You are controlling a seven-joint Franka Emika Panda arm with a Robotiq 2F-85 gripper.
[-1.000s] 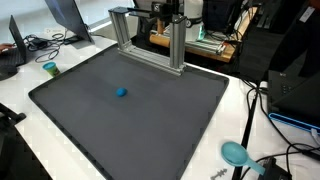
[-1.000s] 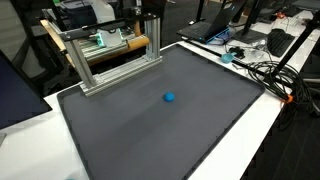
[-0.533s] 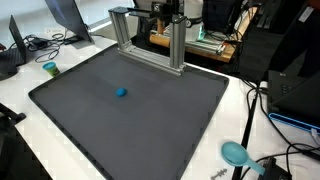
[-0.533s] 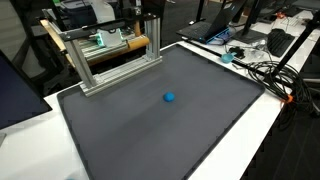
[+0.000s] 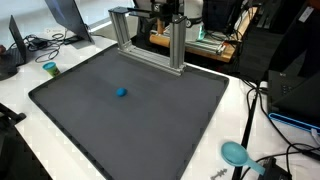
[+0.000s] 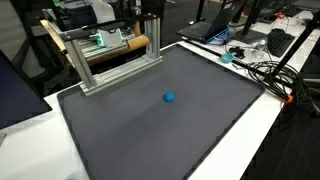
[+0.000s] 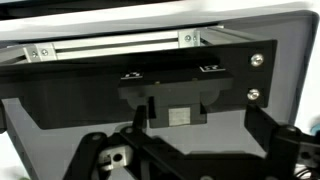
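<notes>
Ball (image 5: 121, 92) at same spot on mat (image 5: 170, 125) as before; fingers (image 7: 92, 152) likewise wide

Colours logged, both exterior views. Your ball (image 5: 121, 92) is a plain bright blue with no markings. The mat (image 5: 150, 130) is a uniform dark charcoal grey, unpatterned. The frame (image 5: 147, 45) is bare silver-grey metal. The table (image 5: 20, 90) is white. The cup (image 5: 50, 69) is teal, and the round object (image 5: 234, 152) is the same teal. In the wrist view, your gripper (image 7: 185, 160) is matt black, and the screw heads (image 7: 258, 60) are shiny silver.
</notes>
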